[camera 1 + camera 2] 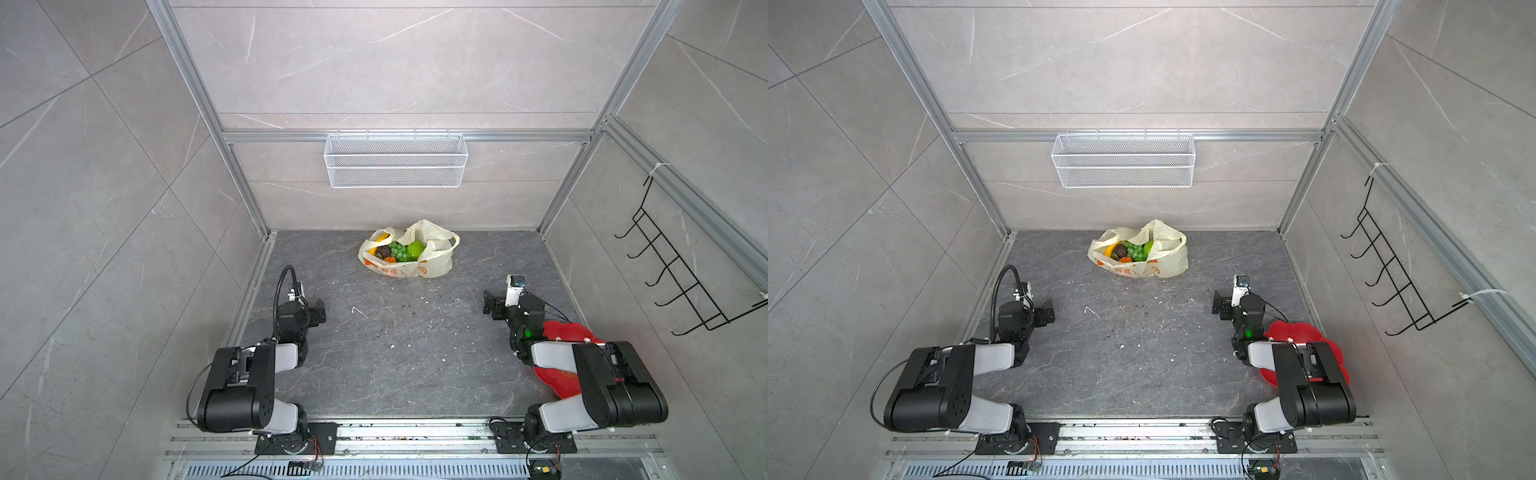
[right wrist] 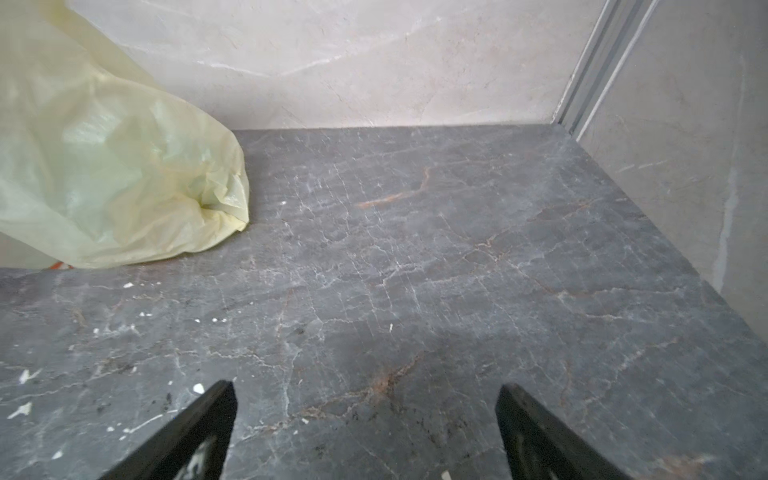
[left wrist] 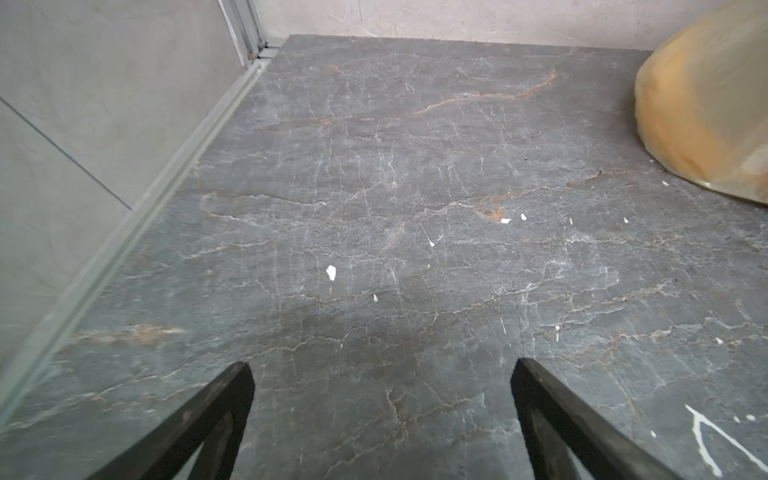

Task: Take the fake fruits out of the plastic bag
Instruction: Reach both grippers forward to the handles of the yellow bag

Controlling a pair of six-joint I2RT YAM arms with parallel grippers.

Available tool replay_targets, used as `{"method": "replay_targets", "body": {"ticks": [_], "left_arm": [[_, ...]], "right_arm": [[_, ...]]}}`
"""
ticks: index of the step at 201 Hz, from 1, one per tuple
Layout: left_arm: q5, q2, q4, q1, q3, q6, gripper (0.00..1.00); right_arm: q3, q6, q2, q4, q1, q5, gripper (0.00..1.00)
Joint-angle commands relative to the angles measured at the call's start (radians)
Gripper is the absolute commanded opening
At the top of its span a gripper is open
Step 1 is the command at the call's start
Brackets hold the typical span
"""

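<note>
Cream-yellow crinkly plastic bag (image 1: 434,266) w/ orange prints, mouth open, upper ctr in both top views, on bench (image 1: 395,353); fake fruits (image 1: 399,250) inside: green, yellow, orange, dark. Both left tool (image 3: 382,368) & right tool (image 2: 365,388) spread wide, empty.

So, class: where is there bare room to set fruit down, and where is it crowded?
Widest bare patch: tabletop between the left tool and right tool, nearer than the plastic bag. Bare strips flank the bag too. Crowded: near right, where the red plate sits under the right arm.
</note>
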Motion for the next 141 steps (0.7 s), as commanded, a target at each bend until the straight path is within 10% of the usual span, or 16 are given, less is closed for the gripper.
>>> {"method": "replay_targets", "body": {"ticks": [1, 35, 90, 141], "left_arm": [[-0.109, -0.122, -0.070, -0.087, 0.045, 0.087, 1.00], [-0.184, -0.315, -0.267, -0.143, 0.108, -0.101, 1.00], [-0.193, -0.490, -0.764, -0.141, 0.326, -0.667, 1.00], [0.234, -0.344, -0.812, -0.186, 0.604, -0.477, 1.00]], "right_arm": [[-0.036, -0.041, -0.121, -0.026, 0.023, -0.013, 1.00], [-0.008, 0.008, -0.382, -0.187, 0.063, -0.022, 1.00], [0.393, 0.466, -0.563, -0.916, 0.060, 0.156, 1.00], [0.527, 0.558, -0.545, -1.052, 0.047, 0.048, 1.00]]}}
